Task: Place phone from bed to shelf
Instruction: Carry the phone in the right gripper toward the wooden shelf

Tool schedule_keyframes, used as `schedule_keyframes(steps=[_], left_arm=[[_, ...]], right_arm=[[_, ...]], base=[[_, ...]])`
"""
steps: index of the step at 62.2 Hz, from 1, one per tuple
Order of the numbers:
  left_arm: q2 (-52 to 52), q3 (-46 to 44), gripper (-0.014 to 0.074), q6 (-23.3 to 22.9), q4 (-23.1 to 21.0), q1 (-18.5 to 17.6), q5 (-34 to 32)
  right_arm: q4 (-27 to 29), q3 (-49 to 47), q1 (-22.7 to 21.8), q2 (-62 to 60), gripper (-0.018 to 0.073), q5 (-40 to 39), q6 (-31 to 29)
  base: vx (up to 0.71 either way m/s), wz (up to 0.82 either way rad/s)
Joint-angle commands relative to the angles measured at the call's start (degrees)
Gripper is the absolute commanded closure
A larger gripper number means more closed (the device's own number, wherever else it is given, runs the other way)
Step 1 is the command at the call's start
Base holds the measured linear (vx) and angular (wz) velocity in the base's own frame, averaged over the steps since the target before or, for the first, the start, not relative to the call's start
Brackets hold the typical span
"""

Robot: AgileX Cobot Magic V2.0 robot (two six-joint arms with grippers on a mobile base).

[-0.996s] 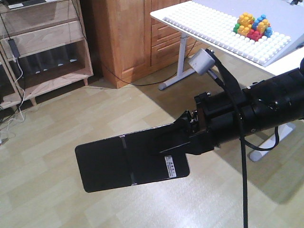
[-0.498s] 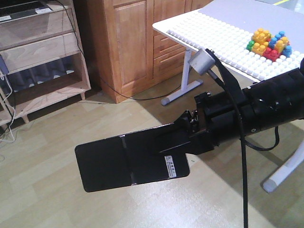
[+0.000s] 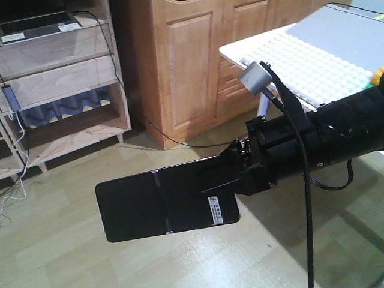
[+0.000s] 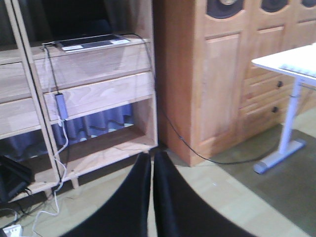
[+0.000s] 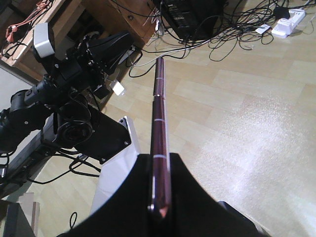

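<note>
– At ten o'clock in the front view, what stands there?
– A pale wooden shelf [image 3: 60, 72]. Just beside it is a wooden cabinet [image 3: 186, 60], and a white counter [image 3: 342, 27] sits at two o'clock.
– And the phone?
– The phone [image 3: 165, 204] hangs tilted above the floor [image 3: 60, 252], well apart from the shelf. The right fingers [image 5: 185, 192] are clenched on its end, and the left fingers [image 4: 128, 207] are pressed together.

A furnished room, part home, part test lab: pale wooden shelf [image 3: 66, 78] holding a laptop [image 3: 39, 25], tall wooden cabinet [image 3: 186, 66], plank-pattern floor [image 3: 60, 252], white desk [image 3: 282, 57], and tangled cables [image 5: 224, 37] beside a power strip [image 5: 289, 19].
</note>
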Motion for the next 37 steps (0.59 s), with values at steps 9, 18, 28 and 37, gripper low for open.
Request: schedule_keyframes(steps=[9, 18, 28, 37], left_arm=[[-0.48, 0.41, 0.0595, 0.00, -0.53, 0.02, -3.99], [-0.48, 0.41, 0.0595, 0.00, -0.53, 0.02, -3.99], [-0.48, 0.41, 0.0595, 0.00, -0.53, 0.02, -3.99], [-0.48, 0.41, 0.0595, 0.00, -0.53, 0.02, -3.99]], right_arm=[[4.95, -1.86, 0.04, -1.94, 0.0561, 4.35, -0.25], [4.95, -1.86, 0.04, -1.94, 0.0561, 4.35, -0.33], [4.95, -1.86, 0.04, -1.94, 0.0561, 4.35, -0.33], [4.95, -1.86, 0.04, -1.94, 0.0561, 4.35, -0.33]], base=[[0.42, 0.28], [0.42, 0.33], [0.42, 0.36], [0.42, 0.35]])
